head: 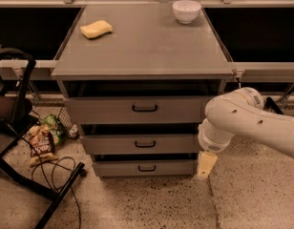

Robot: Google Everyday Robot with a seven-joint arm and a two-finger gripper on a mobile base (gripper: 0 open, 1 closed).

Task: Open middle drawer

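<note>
Three drawers: they are stacked in the grey cabinet (pixel 147 51) in front of me, each with a small black bar at the centre of its front and a dark gap above.
Middle drawer (pixel 113 144): it sits between the taller-fronted top drawer (pixel 109 110) and the low bottom drawer (pixel 118 168); only its flat front shows.
Handle (pixel 145 144): it is centred on the middle front, well to the left of my gripper, with nothing touching it.
My gripper (pixel 206 163): it is pale yellow, points down and hangs low at the cabinet's right front corner, just beside the right end of the bottom drawer's front.
Grip state: I cannot tell whether it is clenched or released; it shows as one pale piece, with nothing seen in it.
My arm (pixel 247 120): it is white and bulky, comes in from the right, and covers the right ends of the top and middle fronts.
Cabinet top: a yellow sponge (pixel 96 29) lies at the back left and a white bowl (pixel 186 11) at the back right.
Floor, left side: a snack bag (pixel 39 142) lies beside a black metal frame (pixel 23 175).
</note>
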